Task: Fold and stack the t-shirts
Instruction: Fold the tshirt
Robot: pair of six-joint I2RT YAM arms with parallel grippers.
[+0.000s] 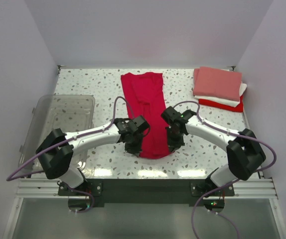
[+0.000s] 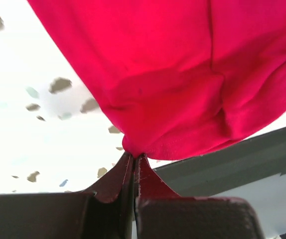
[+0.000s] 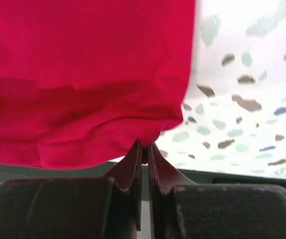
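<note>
White-walled booth with a speckled terrazzo table [image 1: 83, 82] for a floor. Down the middle of it, a crimson-red t-shirt [image 1: 148, 99], folded lengthwise into a narrow strip, one short end toward the back wall and the other toward the arm bases.

Clamped onto the near left corner of that strip: left gripper [image 1: 133, 147], reaching in from the shirt's left side. In the left wrist view, fingertips pressed together with a pinch of red cloth caught between them, and the fabric bunched and creased just beyond the tips. No gap showing between the jaws.

Clamped onto the near right corner of the same strip: right gripper [image 1: 174, 144], coming in from the shirt's right side. In the right wrist view, fingertips drawn tight on the hem, a fold of crimson nipped where they meet and the cloth rumpled into soft rolls just beyond. Speckled tabletop visible to the right of the cloth edge.

Between the two grips, the shirt's near end gathered and rounded rather than flat; the far end spread smooth on the table.

Well off to the shirt's far right, by the back corner: a neat pile of folded rectangles, with a salmon-pink shirt [image 1: 216, 83] on top, a white shirt [image 1: 232, 101] peeking out under it and a red shirt [image 1: 222, 105] at the bottom.

Off to the shirt's left, apart from it: a clear plastic bin [image 1: 63, 117], lying past the left arm.
</note>
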